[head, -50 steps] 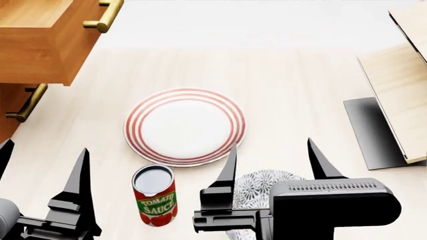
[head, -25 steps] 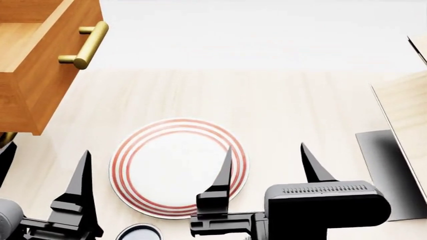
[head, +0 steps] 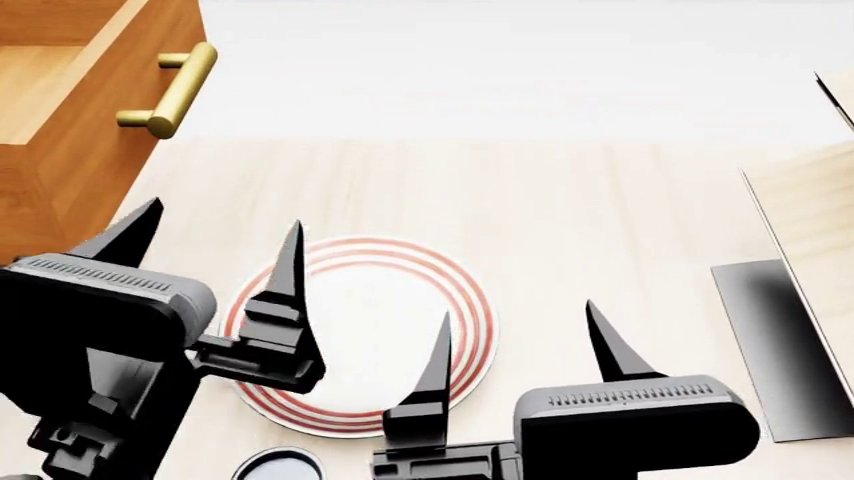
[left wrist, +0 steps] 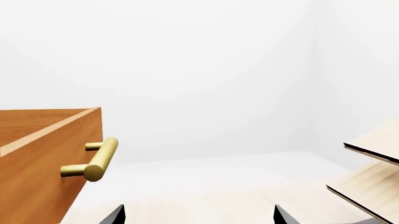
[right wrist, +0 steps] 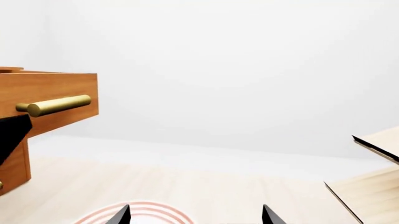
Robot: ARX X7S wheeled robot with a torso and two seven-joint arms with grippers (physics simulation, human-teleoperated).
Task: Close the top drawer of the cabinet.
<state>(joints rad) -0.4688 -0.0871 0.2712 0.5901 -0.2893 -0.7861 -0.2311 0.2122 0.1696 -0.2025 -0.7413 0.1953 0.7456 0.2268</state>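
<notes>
Ahead and slightly left of left gripper (head: 214,250): top drawer (head: 80,130).

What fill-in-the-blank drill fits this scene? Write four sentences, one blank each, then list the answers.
1. The top drawer of the cabinet stands ____, its inside showing.
2. The drawer's bar handle is ____ in colour.
3. The plate has ____ rings round its rim.
4. The left end effector and the right end effector both have their fingers spread and hold ____.

Missing words: open; brass; red; nothing
</notes>
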